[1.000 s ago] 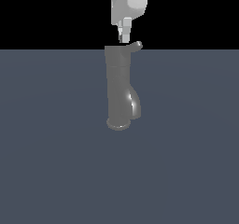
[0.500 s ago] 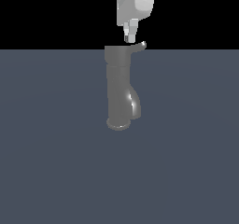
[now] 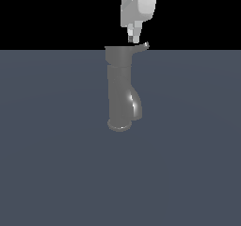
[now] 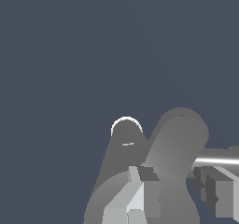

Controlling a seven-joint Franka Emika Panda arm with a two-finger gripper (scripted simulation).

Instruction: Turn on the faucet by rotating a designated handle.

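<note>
The faucet [image 3: 120, 86] is a dark grey glossy upright cylinder with a flared base, a curved spout [image 3: 134, 103] and a wider cap. Its handle [image 3: 143, 46], a thin upturned lever, sticks out from the cap toward the exterior view's right. My white gripper [image 3: 133, 38] hangs just above the cap's top edge, close beside the handle's root and not visibly touching it. In the wrist view the faucet cap [image 4: 179, 141], the spout [image 4: 126, 130] and the handle [image 4: 219, 158] lie below the gripper [image 4: 177, 192]. Its fingers [image 4: 140, 190] stand apart with nothing held.
The faucet stands on a flat dark blue-grey floor [image 3: 56, 164] that fills the lower part of the exterior view. Behind it is black background. No other objects are in view.
My gripper has moved toward the exterior view's right and slightly down, from above the cap's middle to just beside the handle. The faucet body looks unmoved, but the handle has swung a little toward the view's right.
</note>
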